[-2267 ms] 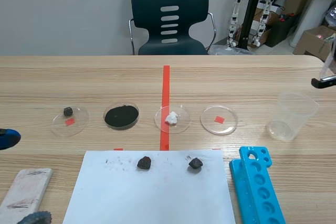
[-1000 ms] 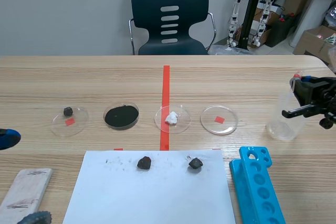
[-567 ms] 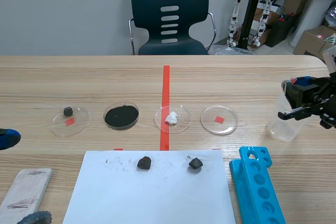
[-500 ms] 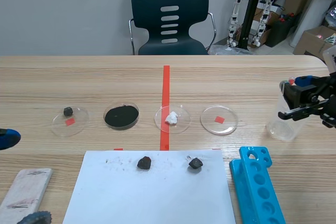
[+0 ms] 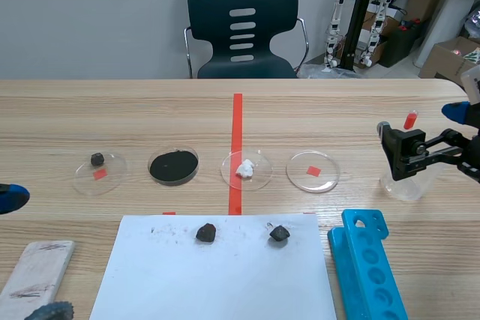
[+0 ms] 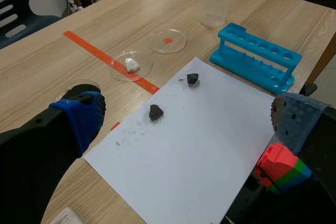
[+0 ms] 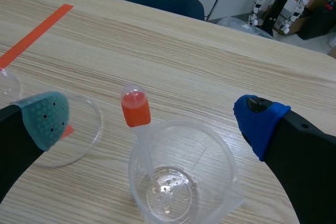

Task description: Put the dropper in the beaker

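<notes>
Both right jaws, closed around the dropper point(image 7: 135, 109) a moment ago, now stand spread wide of it; the dropper leans, red bulb up, inside the beaker point(image 7: 223, 182) on the tabletop point(image 7: 157, 40). The left jaws are spread too. Task looks complete.

Scene camera looking across the table point(image 5: 150, 110) from the robot's side; wrist cameras nearer, obliquely downward; beaker point(image 7: 199, 182) common to all.

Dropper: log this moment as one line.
dropper: in beaker, leaning on rim | right pincer: open, by beaker | left pincer: open
</notes>
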`<move>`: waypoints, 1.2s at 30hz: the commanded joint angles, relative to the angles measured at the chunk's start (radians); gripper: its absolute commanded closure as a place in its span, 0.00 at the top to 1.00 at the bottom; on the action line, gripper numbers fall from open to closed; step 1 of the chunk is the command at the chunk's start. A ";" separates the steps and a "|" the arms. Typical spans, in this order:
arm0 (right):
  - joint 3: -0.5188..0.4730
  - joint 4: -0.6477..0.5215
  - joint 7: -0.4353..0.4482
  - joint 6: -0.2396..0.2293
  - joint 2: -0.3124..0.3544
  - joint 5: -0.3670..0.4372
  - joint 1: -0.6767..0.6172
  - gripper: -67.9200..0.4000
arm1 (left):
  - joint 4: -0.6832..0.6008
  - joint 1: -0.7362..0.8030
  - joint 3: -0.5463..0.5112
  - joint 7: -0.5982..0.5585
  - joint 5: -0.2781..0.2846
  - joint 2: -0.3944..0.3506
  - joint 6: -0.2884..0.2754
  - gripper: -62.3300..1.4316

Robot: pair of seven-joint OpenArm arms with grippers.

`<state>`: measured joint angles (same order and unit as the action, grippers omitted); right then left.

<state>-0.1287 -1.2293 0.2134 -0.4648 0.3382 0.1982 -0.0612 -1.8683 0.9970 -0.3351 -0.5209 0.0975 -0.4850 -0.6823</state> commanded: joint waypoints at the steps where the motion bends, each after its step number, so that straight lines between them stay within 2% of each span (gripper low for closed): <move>1: -0.005 -0.012 0.018 0.000 0.008 0.007 0.019 1.00 | -0.012 -0.003 0.000 -0.013 0.013 0.005 -0.001 1.00; 36: -0.005 -0.012 -0.031 0.000 0.008 0.008 0.019 1.00 | -0.012 -0.003 0.000 -0.013 0.013 0.005 -0.001 1.00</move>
<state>-0.1287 -1.2293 0.1677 -0.4648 0.3382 0.1982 -0.0612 -1.8683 0.9970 -0.3351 -0.5209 0.0975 -0.4850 -0.6823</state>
